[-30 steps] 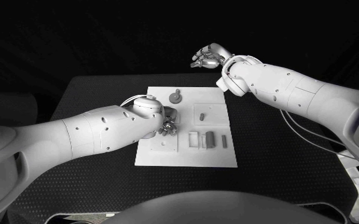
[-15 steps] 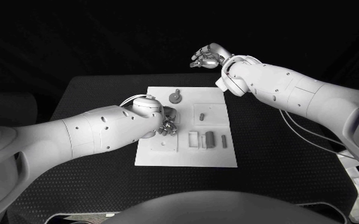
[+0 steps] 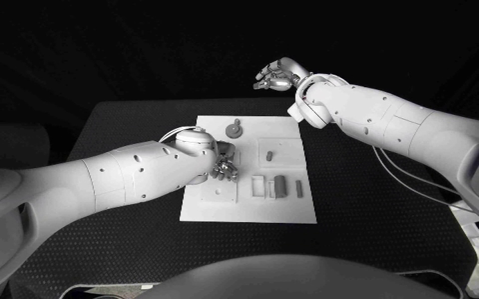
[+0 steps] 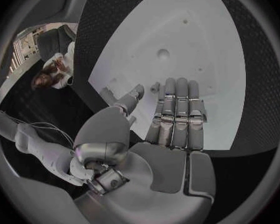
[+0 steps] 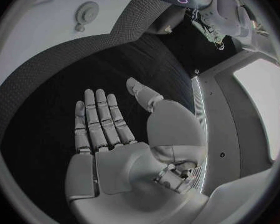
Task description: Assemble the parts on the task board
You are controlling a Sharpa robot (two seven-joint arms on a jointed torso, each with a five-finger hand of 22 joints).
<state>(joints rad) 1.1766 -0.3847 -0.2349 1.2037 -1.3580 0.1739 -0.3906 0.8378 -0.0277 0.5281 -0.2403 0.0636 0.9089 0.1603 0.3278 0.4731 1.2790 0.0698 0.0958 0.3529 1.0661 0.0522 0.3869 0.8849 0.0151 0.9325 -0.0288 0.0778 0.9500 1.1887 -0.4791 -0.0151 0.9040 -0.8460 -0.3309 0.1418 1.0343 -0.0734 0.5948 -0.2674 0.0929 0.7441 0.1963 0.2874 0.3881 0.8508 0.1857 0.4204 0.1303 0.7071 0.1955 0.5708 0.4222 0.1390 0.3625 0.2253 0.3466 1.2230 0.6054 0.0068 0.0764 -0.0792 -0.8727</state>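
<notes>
The white task board [image 3: 214, 205] lies in the middle of the black table. On it are a round grey part with a stem [image 3: 234, 130], a small part [image 3: 269, 153] right of centre and several upright bar parts [image 3: 277, 187] nearer me. My left hand [image 3: 221, 167] hovers over the board's left half, holding nothing. In the left wrist view its fingers [image 4: 177, 109] stretch out straight over the board [image 4: 196, 50]. My right hand [image 3: 277, 76] is raised beyond the table's far edge; in the right wrist view it [image 5: 109, 129] is spread flat and bare.
The black table [image 3: 120, 133] reaches well past the board on both sides. The right wrist view shows the board's far corner [image 5: 40, 25] with the round part [image 5: 87, 10]. A small round hole [image 4: 163, 54] marks the board ahead of my left hand.
</notes>
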